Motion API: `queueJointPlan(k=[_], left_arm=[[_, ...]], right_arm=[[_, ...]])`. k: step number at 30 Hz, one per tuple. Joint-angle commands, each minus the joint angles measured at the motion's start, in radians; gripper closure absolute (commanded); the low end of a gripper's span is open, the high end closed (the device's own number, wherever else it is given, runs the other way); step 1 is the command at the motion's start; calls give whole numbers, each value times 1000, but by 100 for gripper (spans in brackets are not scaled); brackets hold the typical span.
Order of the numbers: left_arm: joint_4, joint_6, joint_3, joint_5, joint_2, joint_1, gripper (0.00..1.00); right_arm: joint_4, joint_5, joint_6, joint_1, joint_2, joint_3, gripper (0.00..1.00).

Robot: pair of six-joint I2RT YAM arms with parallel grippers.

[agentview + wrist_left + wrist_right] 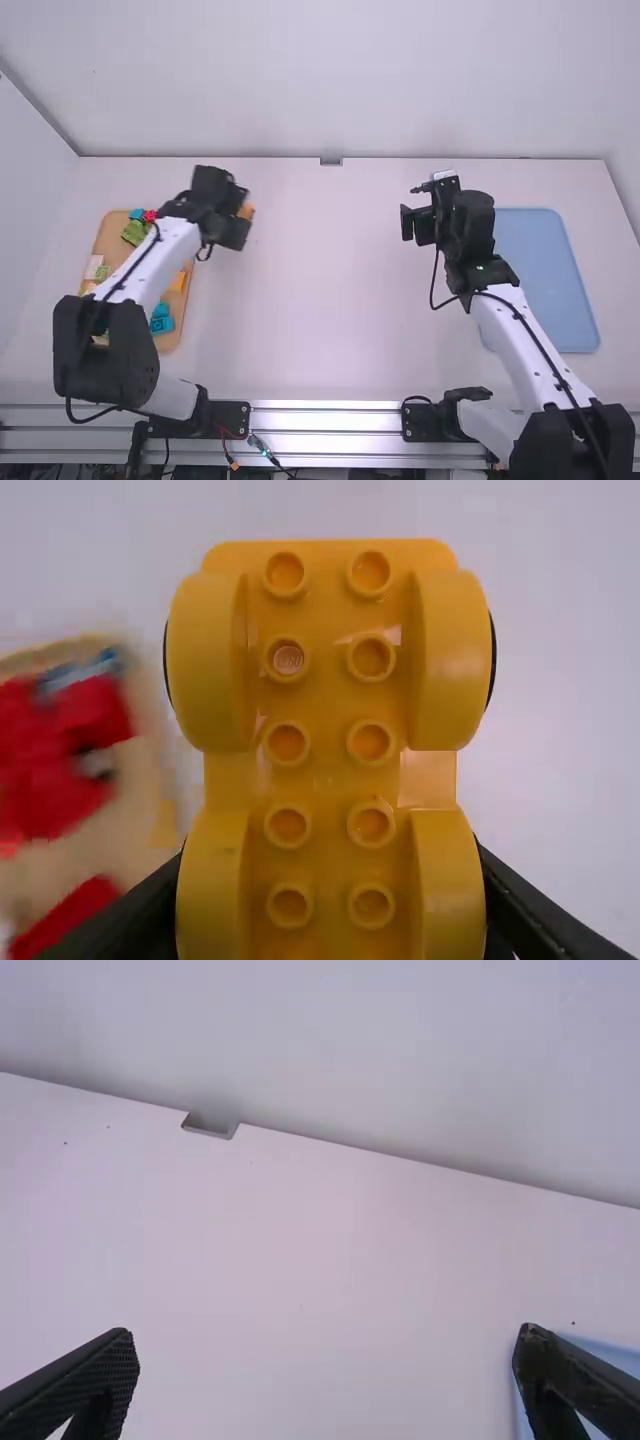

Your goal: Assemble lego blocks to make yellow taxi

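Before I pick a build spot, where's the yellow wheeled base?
In the high view, the yellow wheeled base is held in the left pincer, right of the tan tray's far end.

Left arm (150, 255): raised above the table; forearm slants forward and inward.
Left wrist: turned toward the middle.
Left gripper (243, 211): clamped in a loaded state; 2 fingers (530, 912), 1 on each side, partly hidden.
Right arm (525, 325): extended forward, slanting inward from its base.
Right wrist: raised, directed forward.
Right gripper (440, 205): unloaded; 2 black fingers (95, 1375) set wide apart.
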Motion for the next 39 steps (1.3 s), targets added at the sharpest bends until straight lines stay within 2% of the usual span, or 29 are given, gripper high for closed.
queueJointPlan(k=[1, 3, 4, 8, 10, 11, 15, 25, 27, 28, 29, 35, 36, 39], left_arm=[[-19, 178, -23, 70, -7, -121, 80], [-26, 229, -23, 105, 10, -183, 82], [-27, 298, -23, 147, 32, -255, 84], [-63, 453, -23, 199, 72, -364, 87], [-68, 547, -23, 212, 111, -420, 94], [-66, 583, -23, 220, 129, -434, 98], [-46, 685, -23, 219, 206, -470, 98], [19, 710, -24, 243, 306, -470, 96], [20, 710, -24, 240, 306, -470, 82], [20, 709, -24, 224, 306, -466, 64], [19, 708, -24, 211, 306, -464, 54], [40, 702, -44, 180, 306, -468, 36], [51, 702, -51, 174, 306, -468, 1], [66, 701, -63, 137, 306, -468, 1]], right_arm=[[-2, -2, 4, 1, 6, 37, 1], [-2, -2, 3, 1, 6, 37, 1], [-2, -2, 3, 1, 6, 37, 1], [-2, -1, 3, 1, 6, 37, 1], [-9, -2, -2, 1, 6, 37, 1], [-13, -2, -8, 1, 6, 37, 1], [-29, 0, -7, 1, 6, 37, 1], [-42, 2, -8, 0, 6, 37, 1], [-42, 2, -8, 1, 6, 37, 1], [-42, 2, -8, 1, 6, 37, 1], [-43, 2, -8, 1, 6, 37, 1], [-47, 2, -8, 0, 6, 37, 1], [-46, 2, -8, 0, 6, 37, 1], [-46, 2, -7, 0, 6, 37, 1]])
